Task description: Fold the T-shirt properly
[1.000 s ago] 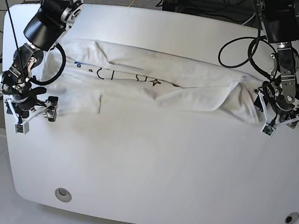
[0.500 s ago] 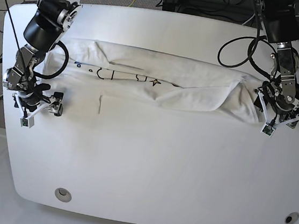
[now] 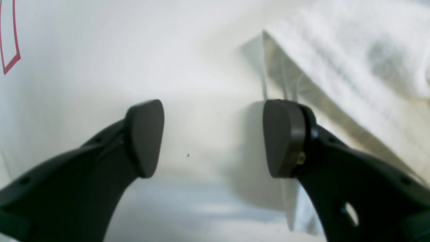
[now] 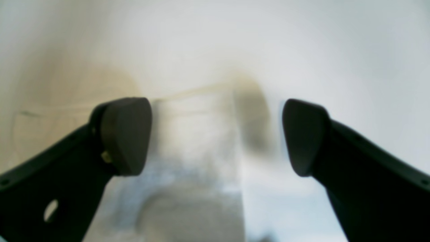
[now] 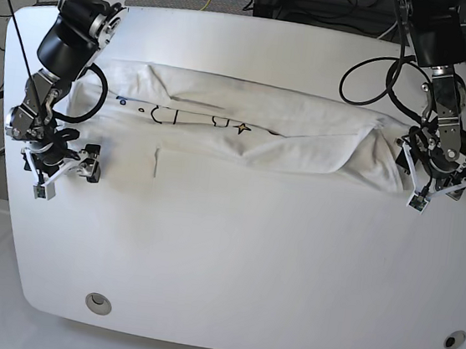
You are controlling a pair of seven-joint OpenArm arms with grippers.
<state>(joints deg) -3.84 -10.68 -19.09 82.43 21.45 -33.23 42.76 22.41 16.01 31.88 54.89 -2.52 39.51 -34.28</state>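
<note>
Right gripper [image 4: 216,136]: jaws spread wide, nothing between pads. Two dark fingers [image 4: 126,134] frame view. White T-shirt [image 4: 195,134] fabric lies beneath gap, faint fold edge crossing above pads. Cloth detail blurred. Dark shadow on fabric near centre.

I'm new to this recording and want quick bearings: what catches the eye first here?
A long white T-shirt, folded lengthwise into a band, stretches across the far half of the white table, with a strip of printed outlines and a star peeking out. At each end of it hangs an open claw: the right claw at the base view's left, the left claw at its right, neither holding cloth.
</note>
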